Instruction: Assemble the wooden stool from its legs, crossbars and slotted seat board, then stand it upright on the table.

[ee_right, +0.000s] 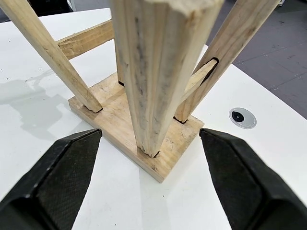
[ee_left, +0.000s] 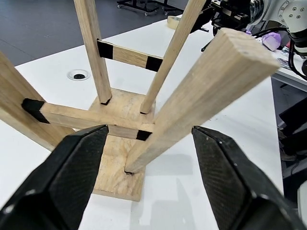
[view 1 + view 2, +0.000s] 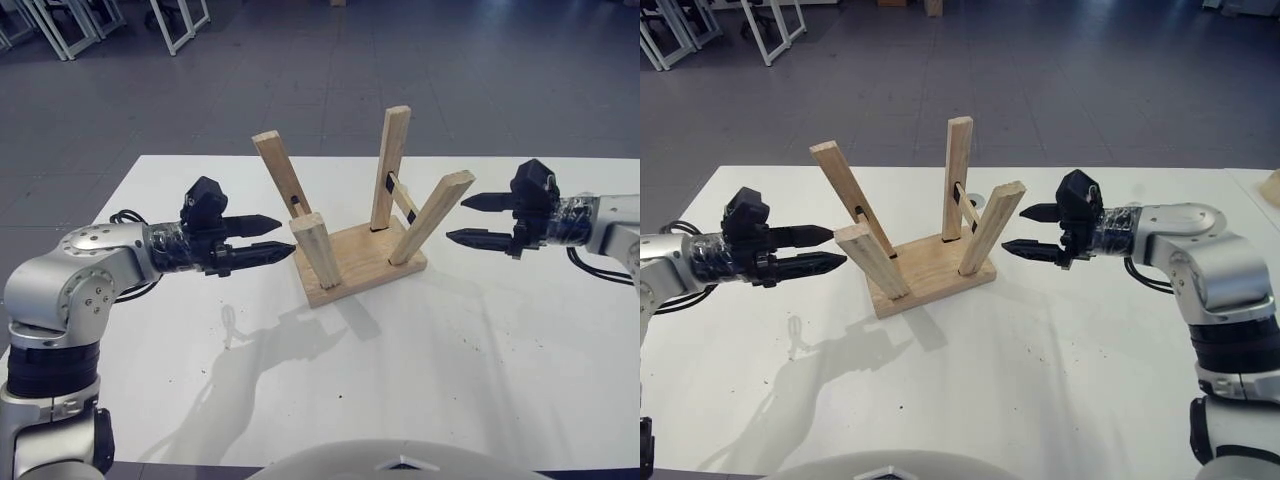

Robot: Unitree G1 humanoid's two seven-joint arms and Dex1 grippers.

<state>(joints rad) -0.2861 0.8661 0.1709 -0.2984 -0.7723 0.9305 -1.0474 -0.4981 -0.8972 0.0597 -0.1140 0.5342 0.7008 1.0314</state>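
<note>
The wooden stool stands upside down mid-table: its seat board [image 3: 362,262] lies flat and the legs splay upward, such as the near-left leg [image 3: 318,250] and the right leg [image 3: 432,217]. Crossbars [image 2: 127,56] with black-marked ends join the legs. My left gripper [image 3: 285,234] is open just left of the near-left leg, not touching it. In the left wrist view that leg [image 2: 192,96] rises between the fingers [image 2: 72,177]. My right gripper [image 3: 456,219] is open just right of the right leg, which rises [image 1: 153,72] between its fingers [image 1: 249,187].
The white table [image 3: 450,380] has bare surface in front of the stool and on both sides. A round cable grommet [image 1: 242,117] sits in the tabletop behind the stool. Beyond the far table edge is grey floor with white furniture frames [image 3: 180,20].
</note>
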